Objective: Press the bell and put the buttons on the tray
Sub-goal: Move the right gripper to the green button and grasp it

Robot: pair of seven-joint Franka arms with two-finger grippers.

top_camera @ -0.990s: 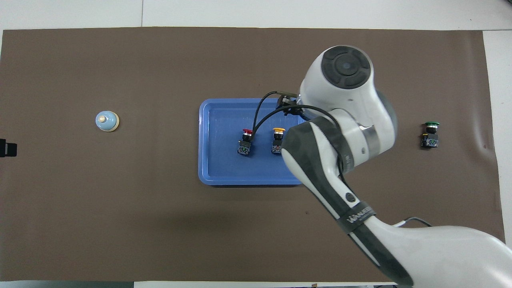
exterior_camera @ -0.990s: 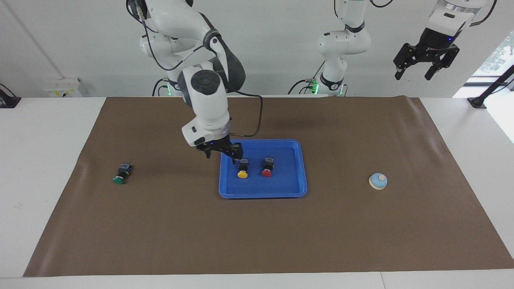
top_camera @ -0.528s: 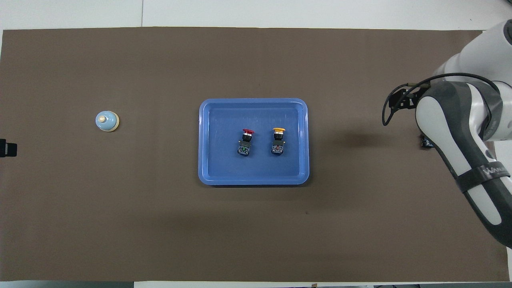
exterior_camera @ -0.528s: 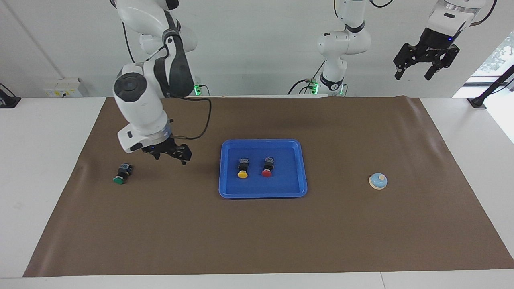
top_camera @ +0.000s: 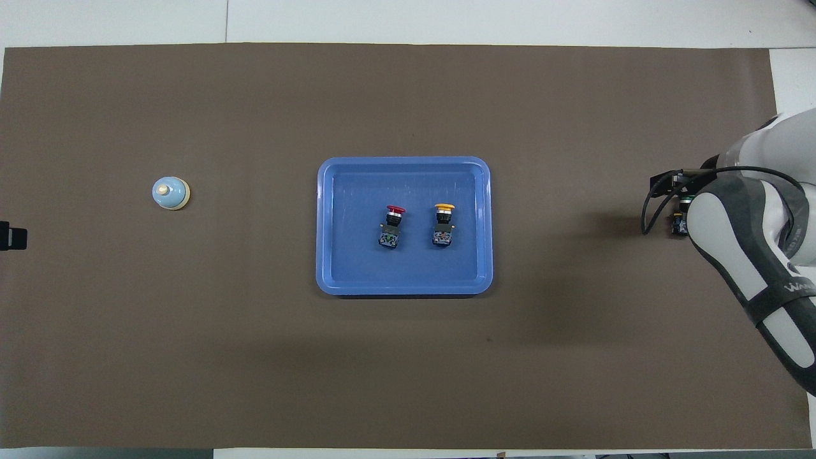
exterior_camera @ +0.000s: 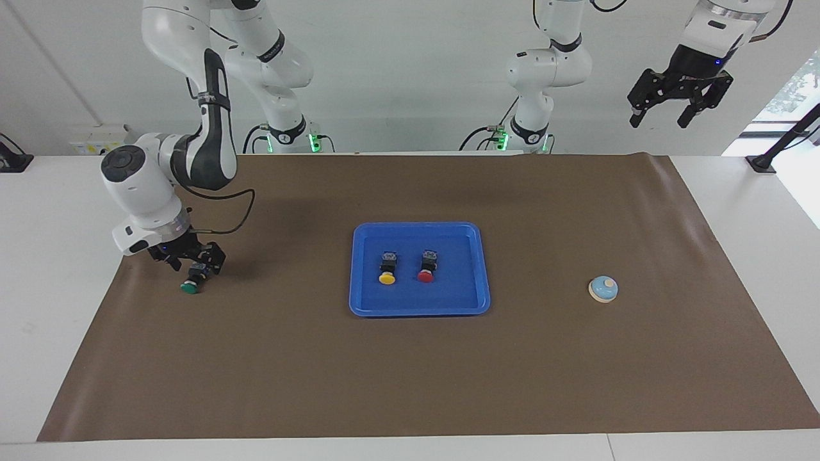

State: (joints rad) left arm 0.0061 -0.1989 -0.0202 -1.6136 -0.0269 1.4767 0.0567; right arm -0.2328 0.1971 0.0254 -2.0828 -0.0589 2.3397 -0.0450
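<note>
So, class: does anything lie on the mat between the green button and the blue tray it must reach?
Nothing visible does. The green button lies under the open right gripper, and only bare brown mat separates it from the tray.

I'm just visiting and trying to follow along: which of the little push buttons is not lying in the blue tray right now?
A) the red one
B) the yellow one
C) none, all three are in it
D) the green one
D: the green button lies on the brown mat toward the right arm's end of the table, with the right gripper down at it, while the yellow button and the red button lie in the tray.
</note>
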